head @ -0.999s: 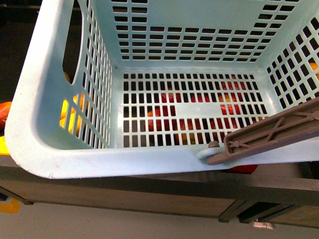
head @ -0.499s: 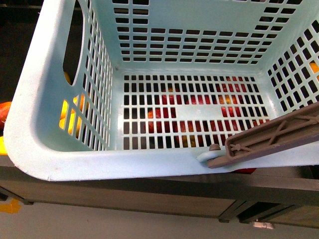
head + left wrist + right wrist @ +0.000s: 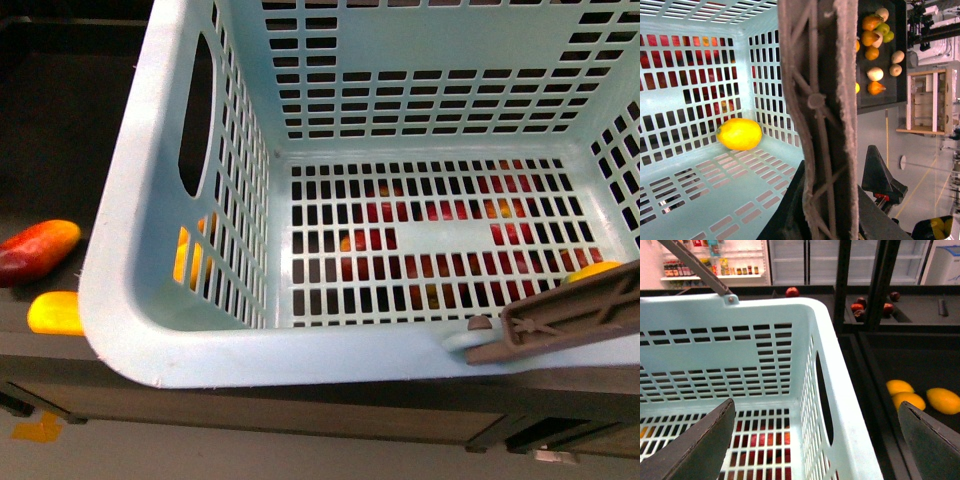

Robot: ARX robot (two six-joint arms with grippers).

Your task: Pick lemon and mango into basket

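- Turquoise basket (image 3: 130, 300): the left gripper (image 3: 832, 200) is clamped on its brown handle (image 3: 820, 100).
- Right gripper (image 3: 815, 440) is spread wide and empty above the basket's rim.
- Lemon (image 3: 739, 134) lies inside the basket.
- Mango (image 3: 38, 250) lies outside it, on the dark shelf (image 3: 60, 130).

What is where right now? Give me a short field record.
basket: fruit below shows through its slotted base
lemon: inside the basket, on its base
mango: outside, left of the basket, on the dark shelf
left pincer: closed around the handle
right pincer: open, empty, over the basket
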